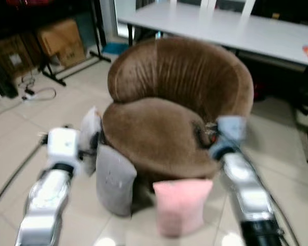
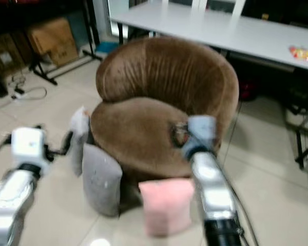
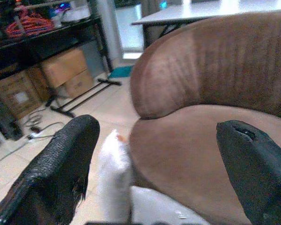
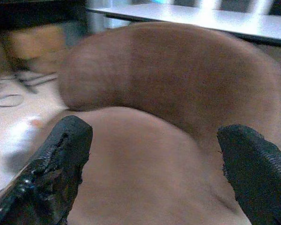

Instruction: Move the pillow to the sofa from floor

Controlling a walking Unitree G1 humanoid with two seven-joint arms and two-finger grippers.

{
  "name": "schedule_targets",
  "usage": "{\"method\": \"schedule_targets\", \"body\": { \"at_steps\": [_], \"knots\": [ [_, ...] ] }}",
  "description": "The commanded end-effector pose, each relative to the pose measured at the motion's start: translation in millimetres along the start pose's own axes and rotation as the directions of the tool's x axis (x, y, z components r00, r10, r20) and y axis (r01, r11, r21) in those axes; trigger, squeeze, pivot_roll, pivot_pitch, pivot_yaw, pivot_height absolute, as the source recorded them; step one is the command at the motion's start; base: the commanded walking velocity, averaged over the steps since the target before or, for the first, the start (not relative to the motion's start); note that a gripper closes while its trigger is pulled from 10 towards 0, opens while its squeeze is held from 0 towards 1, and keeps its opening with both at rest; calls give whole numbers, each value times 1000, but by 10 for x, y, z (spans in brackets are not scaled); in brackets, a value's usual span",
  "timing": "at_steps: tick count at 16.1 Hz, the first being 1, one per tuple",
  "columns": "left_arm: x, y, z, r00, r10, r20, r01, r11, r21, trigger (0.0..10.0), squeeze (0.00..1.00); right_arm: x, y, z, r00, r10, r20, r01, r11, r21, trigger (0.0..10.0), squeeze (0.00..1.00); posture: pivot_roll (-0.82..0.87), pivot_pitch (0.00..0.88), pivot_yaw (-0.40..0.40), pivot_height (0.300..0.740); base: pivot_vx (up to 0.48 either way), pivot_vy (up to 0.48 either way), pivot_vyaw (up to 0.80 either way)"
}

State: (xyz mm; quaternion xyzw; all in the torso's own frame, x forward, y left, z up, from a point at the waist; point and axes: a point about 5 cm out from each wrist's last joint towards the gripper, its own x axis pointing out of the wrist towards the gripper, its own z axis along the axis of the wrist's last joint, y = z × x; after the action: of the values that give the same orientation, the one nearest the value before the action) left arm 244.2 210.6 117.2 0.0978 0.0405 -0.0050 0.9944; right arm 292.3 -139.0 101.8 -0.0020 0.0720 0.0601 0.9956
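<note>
Plainly, nothing is picked up yet: the pink pillow [image 1: 181,205] leans on the floor against the brown sofa [image 1: 164,128], beside a grey pillow [image 1: 114,179]. Left claw [image 3: 154,154] and right claw [image 4: 154,159] hover spread and empty; next, one must drop low onto a pillow.

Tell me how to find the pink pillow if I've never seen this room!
Look for the big round brown sofa chair in the middle of the tiled floor. Three pillows lean against its front, down on the floor. The pink pillow stands upright at the very front; it is the only pink one, next to the grey pillow and the white pillow further left.
</note>
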Motion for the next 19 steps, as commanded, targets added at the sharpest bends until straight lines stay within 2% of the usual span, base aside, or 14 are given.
{"method": "schedule_targets", "body": {
  "at_steps": [1, 4, 6, 9, 19],
  "knots": [
    [26, -86, 47, 999, -26, 25, 26, 1000, 6, 10000, 0, -33, -154, -9, 999, -38, 3, 38, 999, -9, 10000, 0, -25, 0, 6, 740, 240, 0, 0],
    [18, -59, 34, 1000, -15, 17, 15, 999, 29, 10000, 0, -37, -198, -14, 998, -57, 7, 57, 998, 4, 10000, 0, -20, 0, 2, 740, 0, 0, 0],
    [11, 12, 30, 1000, 2, 24, -3, 1000, 29, 10000, 0, -27, -207, -1, 998, -65, 20, 65, 998, 17, 10000, 0, -18, 0, -3, 740, 0, 0, 0],
    [22, 27, 41, 1000, 2, 31, -3, 999, 48, 10000, 0, -10, -200, 15, 997, -66, 32, 65, 997, 34, 10000, 0, -14, 0, -10, 715, 0, 0, 0],
    [36, 10, 19, 999, 8, 34, -9, 999, 41, 10000, 0, 31, -147, -30, 997, -70, 6, 70, 995, 74, 10000, 0, -12, 0, -28, 610, 0, 0, 0]
  ]
}}
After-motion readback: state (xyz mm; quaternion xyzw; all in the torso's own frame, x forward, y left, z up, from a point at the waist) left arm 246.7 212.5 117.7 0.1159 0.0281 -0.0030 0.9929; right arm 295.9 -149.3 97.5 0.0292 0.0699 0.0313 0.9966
